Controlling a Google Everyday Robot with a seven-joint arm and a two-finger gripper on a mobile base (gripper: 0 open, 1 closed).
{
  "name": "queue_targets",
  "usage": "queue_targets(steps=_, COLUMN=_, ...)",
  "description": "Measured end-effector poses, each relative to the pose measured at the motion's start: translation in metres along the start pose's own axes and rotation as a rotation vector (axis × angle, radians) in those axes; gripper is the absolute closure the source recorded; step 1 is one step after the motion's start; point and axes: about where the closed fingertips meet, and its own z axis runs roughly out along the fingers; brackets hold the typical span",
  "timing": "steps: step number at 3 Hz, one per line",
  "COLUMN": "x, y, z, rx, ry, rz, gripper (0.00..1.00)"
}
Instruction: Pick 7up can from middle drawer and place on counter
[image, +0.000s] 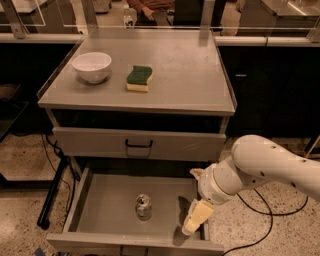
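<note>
The 7up can (143, 206) stands upright on the floor of the open middle drawer (100, 200), near its middle front. My gripper (195, 218) hangs at the drawer's right side, over its right front corner, about a hand's width to the right of the can and apart from it. It holds nothing that I can see. The white arm reaches in from the right. The counter (185, 70) is the grey cabinet top above the drawers.
A white bowl (92, 66) and a green-and-yellow sponge (139, 78) sit on the counter's left half. A shut drawer with a black handle (138, 145) is above the open one. Black cables lie on the speckled floor at both sides.
</note>
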Motion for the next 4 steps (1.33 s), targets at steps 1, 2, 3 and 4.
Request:
queue_targets(steps=1, x=0.0, y=0.0, z=0.0, rx=-0.001, ry=-0.001, rz=-0.002, gripper=0.0)
queue_targets(steps=2, x=0.008, y=0.001, z=0.027, rx=-0.021, ry=-0.06, rz=0.018, gripper=0.0)
queue_targets(steps=3, x=0.012, y=-0.015, z=0.06, rx=-0.013, ry=-0.142, rz=0.032, gripper=0.0)
queue_targets(steps=4, x=0.015, y=-0.033, z=0.086, rx=-0.007, ry=-0.197, rz=0.047, gripper=0.0)
